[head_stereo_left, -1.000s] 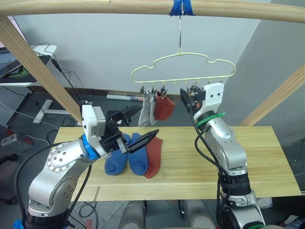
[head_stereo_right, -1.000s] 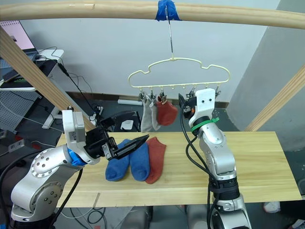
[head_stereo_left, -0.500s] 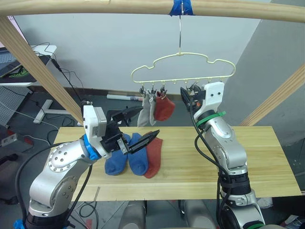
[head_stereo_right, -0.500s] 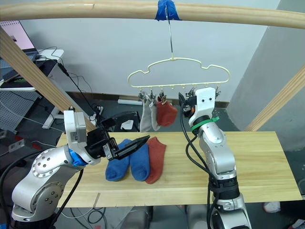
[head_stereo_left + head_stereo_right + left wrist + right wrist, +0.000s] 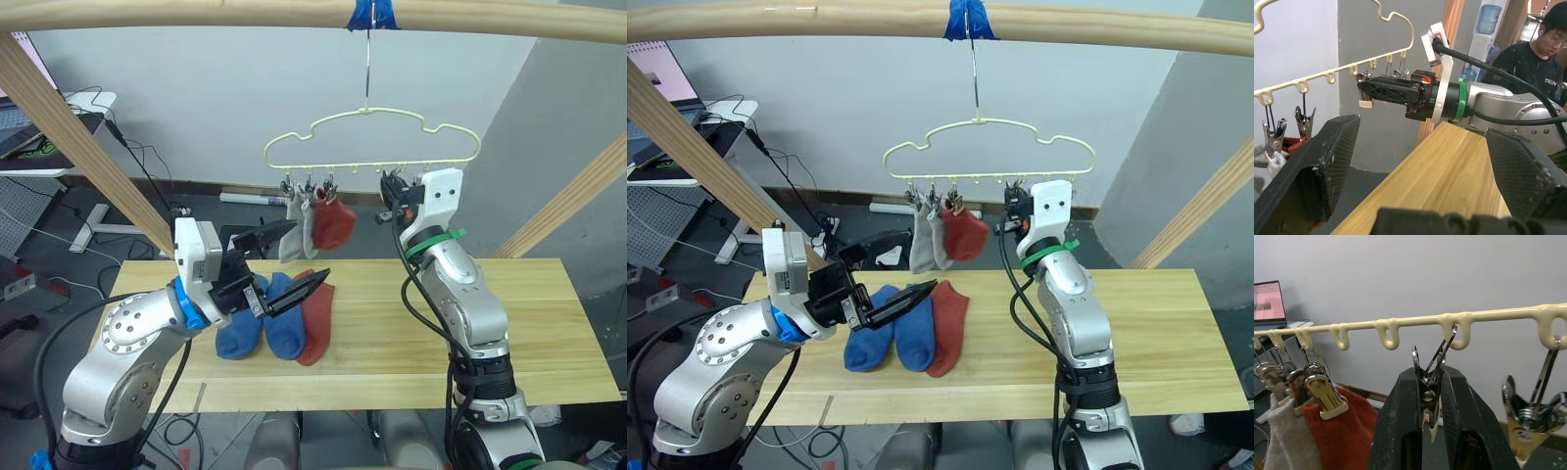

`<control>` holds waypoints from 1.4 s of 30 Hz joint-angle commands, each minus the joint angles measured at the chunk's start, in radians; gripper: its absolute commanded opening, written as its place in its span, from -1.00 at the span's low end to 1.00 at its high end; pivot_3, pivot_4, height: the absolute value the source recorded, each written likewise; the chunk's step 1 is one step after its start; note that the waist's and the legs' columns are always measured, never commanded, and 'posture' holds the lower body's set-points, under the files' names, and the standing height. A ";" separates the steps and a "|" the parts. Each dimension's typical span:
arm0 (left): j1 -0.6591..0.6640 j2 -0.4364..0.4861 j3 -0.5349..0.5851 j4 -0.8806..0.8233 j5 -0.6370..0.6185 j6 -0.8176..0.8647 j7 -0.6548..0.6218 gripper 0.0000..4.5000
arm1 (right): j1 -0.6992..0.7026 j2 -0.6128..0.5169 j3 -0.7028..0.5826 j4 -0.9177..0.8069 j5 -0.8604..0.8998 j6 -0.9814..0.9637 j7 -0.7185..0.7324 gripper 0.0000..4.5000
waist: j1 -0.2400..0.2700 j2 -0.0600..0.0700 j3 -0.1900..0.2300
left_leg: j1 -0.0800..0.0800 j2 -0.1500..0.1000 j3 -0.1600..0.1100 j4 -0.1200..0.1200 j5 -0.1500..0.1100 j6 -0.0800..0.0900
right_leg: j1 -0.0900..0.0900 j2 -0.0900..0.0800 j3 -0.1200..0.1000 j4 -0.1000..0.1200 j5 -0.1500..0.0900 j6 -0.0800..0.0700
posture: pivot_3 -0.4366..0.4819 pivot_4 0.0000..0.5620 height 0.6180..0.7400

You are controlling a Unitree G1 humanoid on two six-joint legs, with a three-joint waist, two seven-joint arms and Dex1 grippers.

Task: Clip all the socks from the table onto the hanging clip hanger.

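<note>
Your right gripper (image 5: 1431,423) pinches an empty clip (image 5: 1430,377) on the hanger (image 5: 372,137), upper centre. Your left gripper (image 5: 284,262) is wide open, empty, directly above three socks (image 5: 284,323) lying lengthwise at table (image 5: 529,333) centre-left, nearer this arm.

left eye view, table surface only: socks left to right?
Blue sock → second blue sock → rust-red sock, lying side by side on the table. The left gripper hangs open above them, empty.
</note>
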 commanded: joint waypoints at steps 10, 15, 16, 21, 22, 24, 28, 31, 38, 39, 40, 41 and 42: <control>0.012 -0.007 -0.008 -0.031 0.013 -0.021 0.005 1.00 | -0.017 -0.054 -0.027 -0.022 0.036 0.003 0.058 -0.91 | 0.000 0.001 0.001 | -0.001 0.000 0.000 -0.002 0.000 0.000 | 0.000 0.000 0.000 -0.004 0.000 0.000 | -0.09 -0.07 1.00; 0.009 -0.007 -0.006 -0.033 0.013 -0.017 0.006 1.00 | -0.014 -0.054 -0.013 -0.026 0.030 -0.008 0.060 -0.33 | 0.000 0.001 0.001 | -0.001 0.000 0.000 -0.003 0.000 0.000 | 0.000 0.000 0.000 -0.006 0.001 0.000 | -0.08 -0.07 1.00; 0.010 -0.006 -0.005 -0.034 0.013 -0.017 0.006 1.00 | -0.015 -0.055 -0.010 -0.026 0.022 -0.011 0.055 -0.14 | 0.000 0.001 0.001 | -0.001 0.000 0.000 -0.003 0.000 0.000 | 0.000 0.000 0.000 -0.006 0.001 0.000 | -0.08 -0.07 1.00; 0.009 -0.005 -0.008 -0.034 0.015 -0.017 0.006 1.00 | -0.017 -0.056 -0.003 -0.026 0.017 -0.020 0.057 0.16 | 0.000 0.001 0.001 | -0.002 0.000 0.000 -0.003 0.000 0.000 | 0.000 0.000 0.000 -0.007 0.001 -0.001 | -0.08 -0.08 1.00; 0.008 -0.005 -0.008 -0.033 0.015 -0.017 0.006 1.00 | -0.018 -0.054 -0.002 -0.026 0.017 -0.022 0.057 0.16 | 0.000 0.001 0.001 | -0.002 0.000 0.000 -0.003 0.000 0.000 | 0.000 0.000 0.000 -0.007 0.001 -0.001 | -0.08 -0.08 1.00; 0.008 -0.004 -0.007 -0.033 0.015 -0.018 0.005 1.00 | -0.020 -0.052 0.001 -0.027 0.014 -0.027 0.058 0.16 | 0.000 0.001 0.001 | -0.002 0.000 0.000 -0.003 0.000 0.000 | 0.000 0.000 0.000 -0.007 0.001 -0.001 | -0.08 -0.08 1.00; 0.009 -0.003 -0.007 -0.034 0.014 -0.017 0.004 1.00 | -0.025 -0.047 0.003 -0.027 0.010 -0.032 0.054 0.16 | 0.000 0.001 0.001 | -0.002 0.000 0.000 -0.003 0.000 0.000 | 0.000 0.000 0.000 -0.007 0.001 0.000 | -0.08 -0.08 1.00; 0.009 -0.004 -0.008 -0.035 0.015 -0.017 0.004 1.00 | -0.028 -0.044 -0.001 -0.026 0.005 -0.035 0.049 0.16 | 0.000 0.001 0.001 | -0.002 0.000 0.000 -0.003 0.000 0.000 | 0.000 0.000 0.000 -0.007 0.001 0.000 | -0.08 -0.09 1.00; 0.015 -0.001 -0.006 -0.037 0.014 -0.016 0.001 1.00 | -0.030 -0.036 -0.001 -0.027 0.004 -0.040 0.042 0.16 | 0.000 0.001 0.001 | -0.002 0.000 0.000 -0.003 0.000 0.000 | 0.000 0.000 0.000 -0.007 0.001 -0.001 | -0.08 -0.10 1.00; 0.015 -0.001 -0.005 -0.035 0.015 -0.017 -0.001 1.00 | -0.031 -0.033 -0.001 -0.027 0.004 -0.041 0.039 0.16 | 0.000 0.001 0.001 | -0.002 0.000 0.000 -0.003 0.000 0.000 | 0.000 0.000 -0.001 -0.007 0.002 -0.001 | -0.08 -0.10 1.00; 0.015 0.000 -0.005 -0.034 0.016 -0.018 -0.002 1.00 | -0.031 -0.031 -0.001 -0.027 0.005 -0.042 0.038 0.16 | 0.000 0.001 0.001 | -0.002 0.000 0.000 -0.003 0.000 0.000 | 0.000 0.000 -0.001 -0.007 0.002 -0.001 | -0.08 -0.09 1.00; 0.015 -0.001 -0.005 -0.035 0.015 -0.017 -0.002 1.00 | -0.031 -0.029 0.000 -0.027 0.005 -0.041 0.037 0.16 | 0.000 0.001 0.001 | -0.002 0.000 0.000 -0.003 0.000 0.000 | 0.000 0.000 -0.001 -0.007 0.002 -0.001 | -0.08 -0.09 1.00; 0.016 -0.001 -0.005 -0.036 0.015 -0.018 -0.004 1.00 | -0.030 -0.028 0.001 -0.028 0.004 -0.040 0.037 0.16 | 0.000 0.001 0.001 | -0.002 0.000 0.000 -0.003 0.000 0.000 | 0.000 0.000 -0.001 -0.007 0.002 -0.002 | -0.08 -0.10 1.00</control>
